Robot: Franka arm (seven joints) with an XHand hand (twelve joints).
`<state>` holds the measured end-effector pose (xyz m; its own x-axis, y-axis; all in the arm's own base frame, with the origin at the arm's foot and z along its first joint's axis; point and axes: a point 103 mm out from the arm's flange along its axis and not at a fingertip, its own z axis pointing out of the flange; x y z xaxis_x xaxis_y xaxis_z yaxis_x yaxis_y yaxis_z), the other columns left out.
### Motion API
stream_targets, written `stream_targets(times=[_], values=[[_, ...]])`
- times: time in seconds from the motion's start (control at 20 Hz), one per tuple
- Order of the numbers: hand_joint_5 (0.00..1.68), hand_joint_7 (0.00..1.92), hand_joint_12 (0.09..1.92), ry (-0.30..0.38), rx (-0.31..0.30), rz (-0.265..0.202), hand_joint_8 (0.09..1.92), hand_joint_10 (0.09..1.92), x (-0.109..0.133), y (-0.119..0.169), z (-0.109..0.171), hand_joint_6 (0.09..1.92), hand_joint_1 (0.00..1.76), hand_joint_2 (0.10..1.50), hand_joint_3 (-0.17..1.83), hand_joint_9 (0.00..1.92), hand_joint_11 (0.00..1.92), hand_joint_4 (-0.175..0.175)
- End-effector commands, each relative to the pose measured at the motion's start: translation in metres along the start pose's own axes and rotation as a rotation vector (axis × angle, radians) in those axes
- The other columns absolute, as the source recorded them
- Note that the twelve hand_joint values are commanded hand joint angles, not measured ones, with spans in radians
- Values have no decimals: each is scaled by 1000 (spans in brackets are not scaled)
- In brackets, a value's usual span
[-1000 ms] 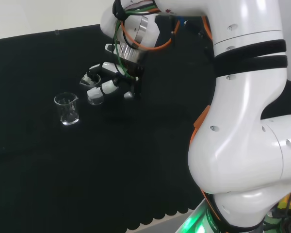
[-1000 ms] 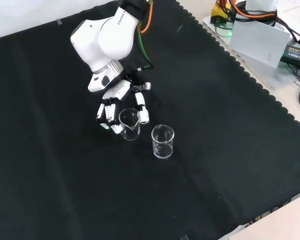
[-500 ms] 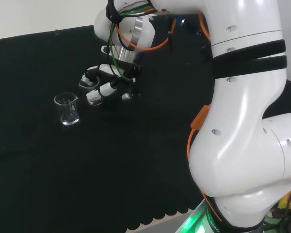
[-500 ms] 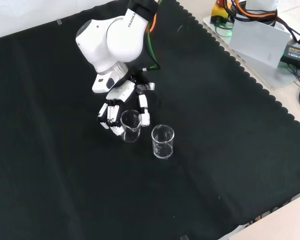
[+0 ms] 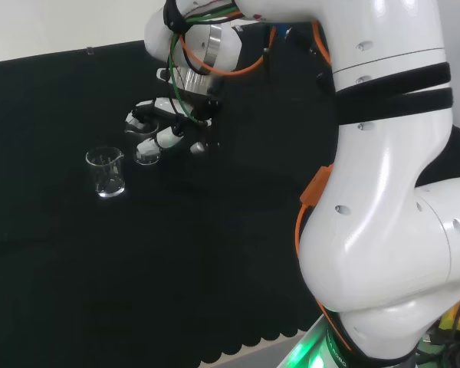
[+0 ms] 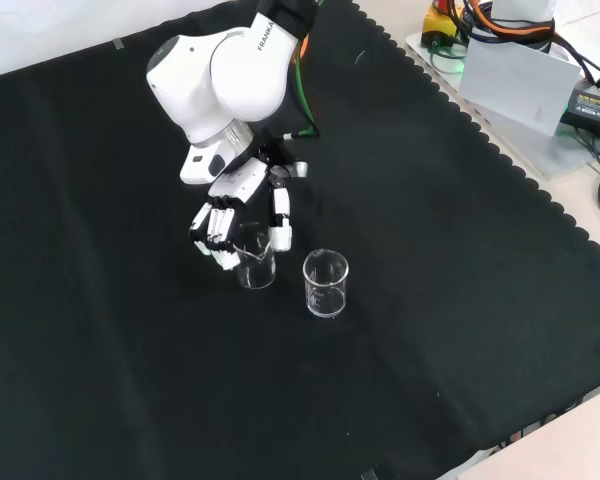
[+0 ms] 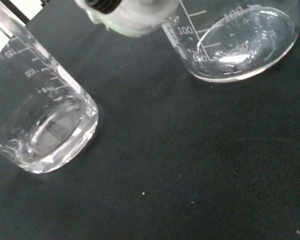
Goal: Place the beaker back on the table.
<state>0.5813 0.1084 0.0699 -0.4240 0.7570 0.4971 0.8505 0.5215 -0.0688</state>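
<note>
- Desk first: black cloth all across it in the front view, and I go over that view from left to right.
- My hand comes in from the top of that view, fingers curled down round the beaker and gripping it near the rim. That one is mine to put down.
- Just right of it in that view, near but apart, stands the second beaker, upright, on its own, nothing touching it.
- In the head view the order runs the other way: the second beaker sits leftmost, then the beaker in my hand.
- Progress, as I judge it: the beaker looks low, its base at or very nearly on the cloth, and upright. Whether it truly rests there I cannot tell.
- Left to do, I reckon: settle the base, uncurl the fingers, lift clear without tipping it or knocking its neighbour.
- Writing: in the wrist view both glasses carry white graduation marks with numbers; I leave the figures unread.
- No brand or label that I can make out.
</note>
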Motion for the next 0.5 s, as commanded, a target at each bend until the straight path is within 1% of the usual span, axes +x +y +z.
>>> stream_targets(times=[0.05, 0.4, 0.5], values=[[360, 414, 1324, -10, 10, 5, 687, 756, 4, -5, -6, 481, 961, 921, -175, 361, 0, -86], [346, 303, 1193, -32, 13, 12, 687, 794, 21, -19, -24, 342, 922, 904, -175, 240, 0, -86], [340, 267, 1166, -41, 2, 16, 687, 801, 24, -24, -31, 306, 913, 900, -175, 215, 0, -87]])
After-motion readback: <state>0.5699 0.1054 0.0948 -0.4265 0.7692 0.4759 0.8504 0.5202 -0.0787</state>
